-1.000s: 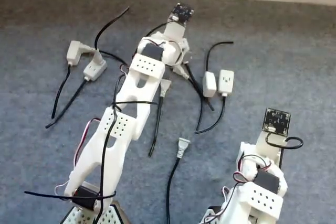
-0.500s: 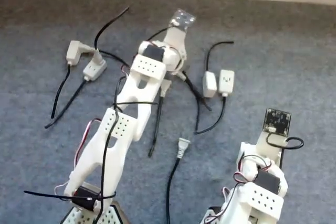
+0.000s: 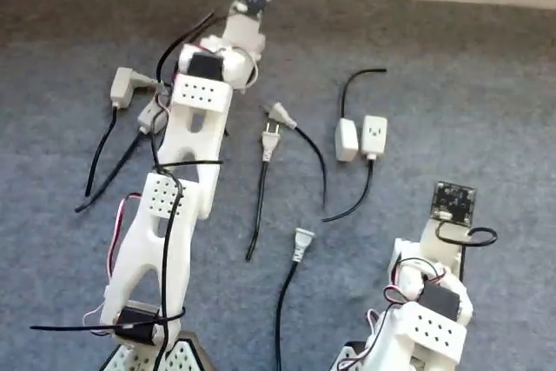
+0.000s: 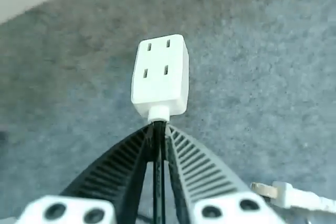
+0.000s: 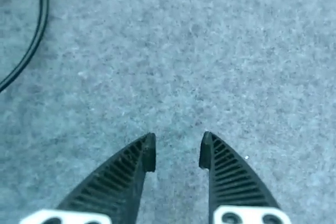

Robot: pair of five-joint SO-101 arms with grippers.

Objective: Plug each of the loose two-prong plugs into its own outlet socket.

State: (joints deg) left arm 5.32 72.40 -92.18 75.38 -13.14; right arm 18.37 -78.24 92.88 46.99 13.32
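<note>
My left gripper (image 4: 157,130) is shut on the black cord just behind a white outlet block (image 4: 159,74), whose slotted face points at the wrist camera. A white plug (image 4: 281,195) lies on the carpet beside that gripper. From above, the left arm (image 3: 195,102) stretches to the far side of the carpet, next to two white outlets (image 3: 122,86) (image 3: 149,115). Three loose plugs (image 3: 278,113) (image 3: 269,141) (image 3: 301,243) lie mid-carpet. Two more outlet blocks (image 3: 347,138) (image 3: 374,135) sit right of them. My right gripper (image 5: 177,150) is open over bare carpet.
Black cords (image 3: 187,36) trail over the grey carpet (image 3: 452,67) around the left arm and between the plugs. Another cord (image 5: 37,30) curves past the right gripper. The right arm (image 3: 434,293) is folded at the near right. A pale wall runs along the far edge.
The left arm swung from the middle of the carpet a little to the left, uncovering two plugs; one plug and its cord shifted. The right arm stayed still.
</note>
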